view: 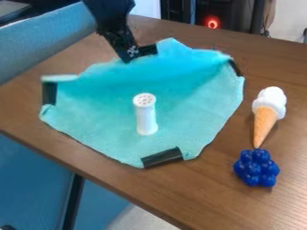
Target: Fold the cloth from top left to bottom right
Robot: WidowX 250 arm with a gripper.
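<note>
Turquoise cloth (108,128), one, spread across the middle of the bench (240,215); outline uneven, deeper teal over the upper part, black strips (162,158) at its left, right and lower edges.

Black gripper (130,53), one, at the cloth's top left edge, tilted, below the dark arm (109,17); whether it is apart, together or clamped on the cloth cannot be told.

White shaker (146,117), one, round pierced top, upright on the cloth.

Toy ice cream cone (265,119), one, white scoop, tan cone, lying right of the cloth; its tip is near a cluster of glossy dark blue balls (256,168).

Bench: brown wood grain, straight front edge running down to the right.

Room: a padded blue-grey roll (45,38) along the upper left; blue panels (30,179) with a dark post (73,202) at lower left; pale floor (141,219) below; dark equipment (237,11) with a glowing red light (212,21) behind.
</note>
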